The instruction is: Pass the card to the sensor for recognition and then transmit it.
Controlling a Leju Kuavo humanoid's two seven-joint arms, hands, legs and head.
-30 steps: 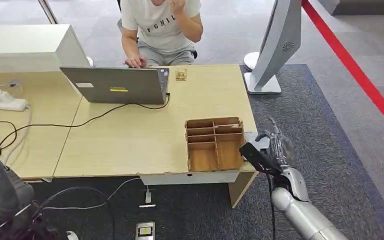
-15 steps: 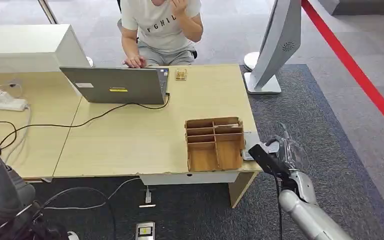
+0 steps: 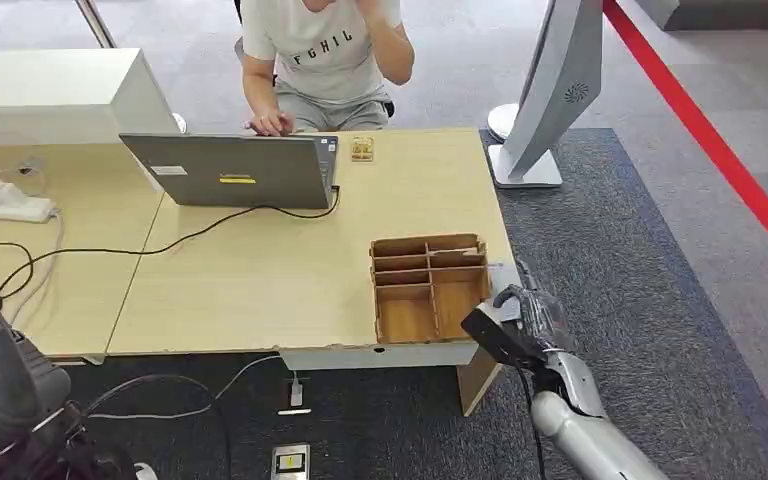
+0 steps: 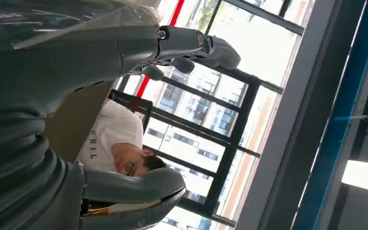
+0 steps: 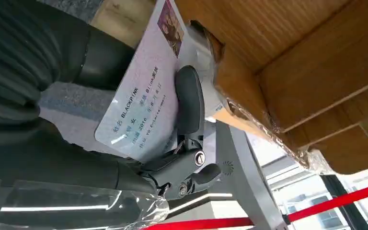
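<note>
My right hand (image 3: pixel 522 322) hovers at the table's front right corner, right beside the wooden divided box (image 3: pixel 428 243). It pinches a pale card (image 5: pixel 139 105) with printed text and a small photo. One dark finger (image 5: pixel 189 103) lies across the card's face, and the card's far end sits close to the box's corner (image 5: pixel 249 86). My left hand (image 4: pixel 52 96) is raised with its fingers spread and holds nothing.
A person sits behind the table at an open laptop (image 3: pixel 230 172), with a small brown object (image 3: pixel 363 148) beside it. Cables and a power strip (image 3: pixel 5 205) lie on the left table. A grey stand (image 3: pixel 550 90) rises on the carpet to the right.
My right hand with the card moved slightly right, then came back left and lower, and is now close to the box's front right corner.
</note>
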